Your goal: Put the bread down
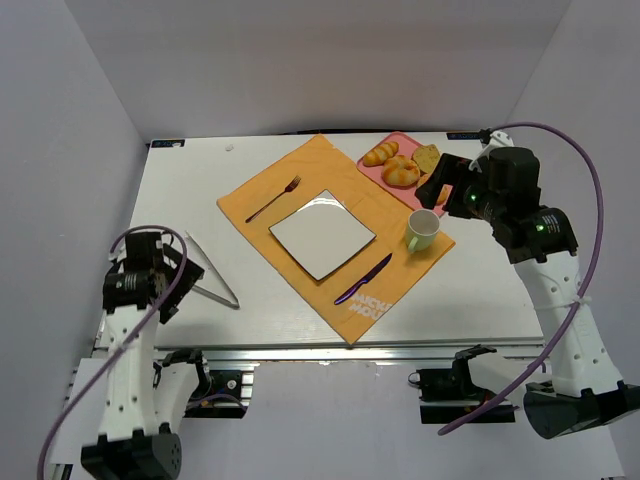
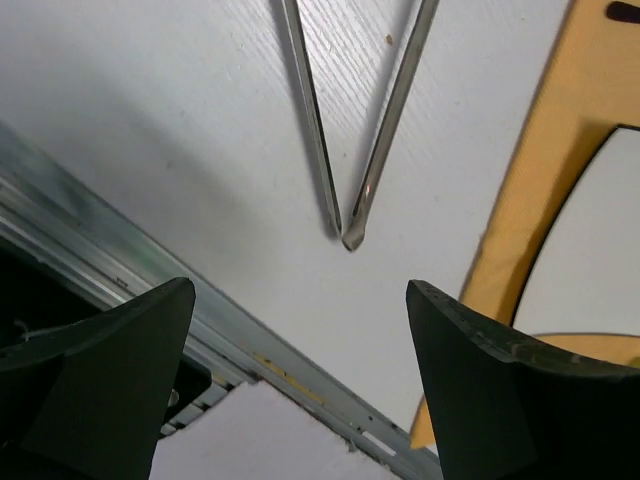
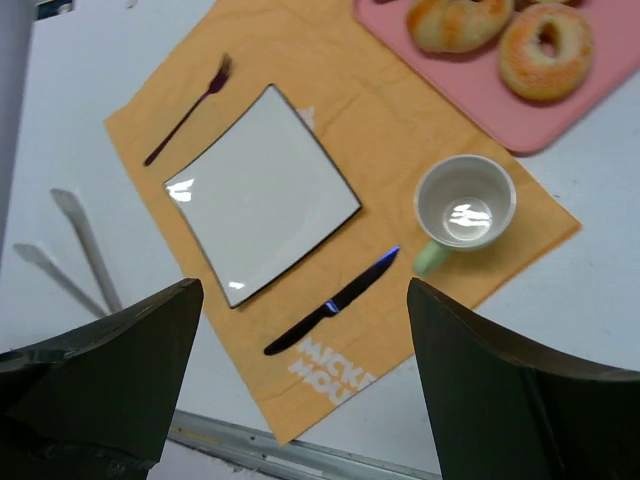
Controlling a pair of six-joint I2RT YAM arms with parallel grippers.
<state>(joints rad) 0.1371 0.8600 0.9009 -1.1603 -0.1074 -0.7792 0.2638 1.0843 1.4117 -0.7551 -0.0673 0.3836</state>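
Frankly, risks shoving the bread (on the pink tray, tabletop's far right corner) sideways with the right gripper, spread and empty, when lowered off-centre; might clip the cup. Holds the left gripper spread above tongs, near left edge.

White square glossy plate, thin dark rim. Under the plate: orange cloth placemat, plain bar white lettering at the corner nearer than the plate. Left of plate: slim dark metal fork. Right of plate: dark knife w/ purple sheen, then pale green mug, white inside. Beyond plate, to the right: pink plastic tray w/ golden-brown bread roll and orange-brown bagel w/ paler patches. Further left of plate: silver metal tongs on white table, faint grain.
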